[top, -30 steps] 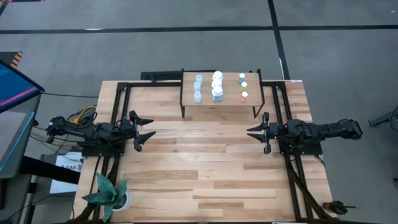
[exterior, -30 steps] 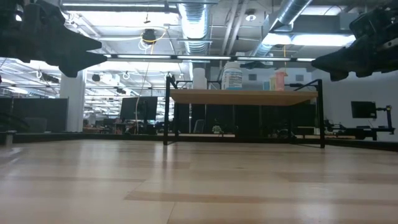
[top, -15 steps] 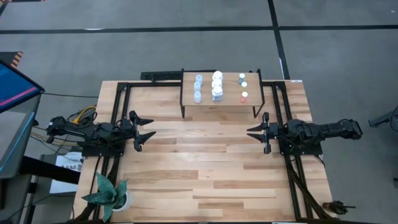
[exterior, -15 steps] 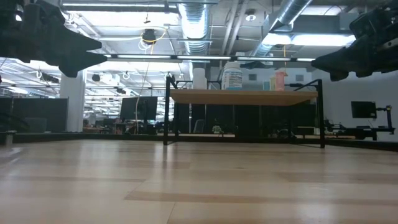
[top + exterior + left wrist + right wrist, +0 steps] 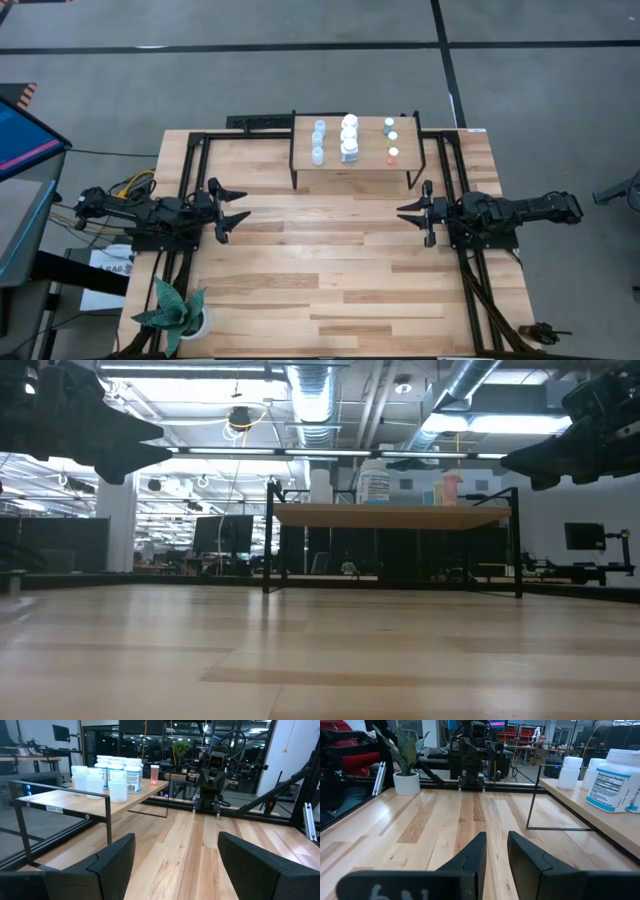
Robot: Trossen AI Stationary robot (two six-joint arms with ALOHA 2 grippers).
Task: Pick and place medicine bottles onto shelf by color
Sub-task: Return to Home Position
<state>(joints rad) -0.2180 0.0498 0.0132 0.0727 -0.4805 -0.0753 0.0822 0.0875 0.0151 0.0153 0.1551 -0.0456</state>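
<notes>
The shelf (image 5: 350, 165) stands at the table's far edge on thin black legs. Nine medicine bottles stand on it in three rows: pale-blue-capped ones (image 5: 318, 141) on the left, larger white ones (image 5: 349, 137) in the middle, small ones with teal, yellowish and orange-red bodies and whitish caps (image 5: 391, 138) on the right. My left gripper (image 5: 247, 203) hovers over the table's left side, open wide and empty. My right gripper (image 5: 402, 210) hovers over the right side, its fingers (image 5: 475, 850) drawn together with only a narrow slit, holding nothing. The two grippers face each other.
A potted plant in a white pot (image 5: 180, 315) stands at the near left corner. Black frame rails (image 5: 190, 170) run along the table's left, right and far sides. Bare wood (image 5: 330, 260) lies between the grippers and in front of the shelf.
</notes>
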